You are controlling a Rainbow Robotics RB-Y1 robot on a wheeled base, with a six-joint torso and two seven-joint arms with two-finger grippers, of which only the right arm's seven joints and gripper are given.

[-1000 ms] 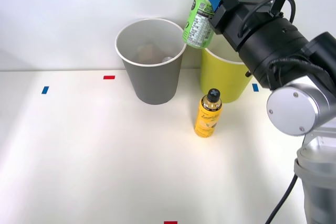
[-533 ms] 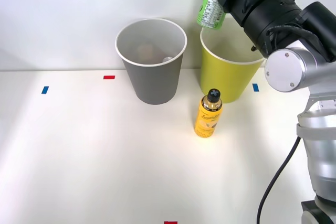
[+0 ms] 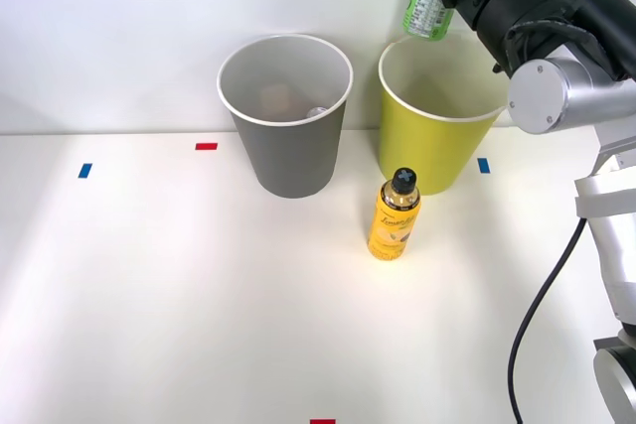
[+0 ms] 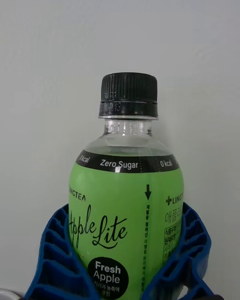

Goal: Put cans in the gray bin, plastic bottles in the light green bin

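Your right tool (image 4: pixel 120 275) is clamped on the slim green plastic bottle (image 3: pixel 428 5), held high over the far rim of the round yellow-green bin (image 3: pixel 427 146). Let go now and it may clip that rim or fall behind. The round gray bin (image 3: pixel 286 141) holds pale items you can't identify. 1 yellow black-capped bottle (image 3: pixel 395 215) stands on the white table (image 3: pixel 199 295).

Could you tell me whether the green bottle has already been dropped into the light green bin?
No, the right gripper holds the green bottle above the light green bin.
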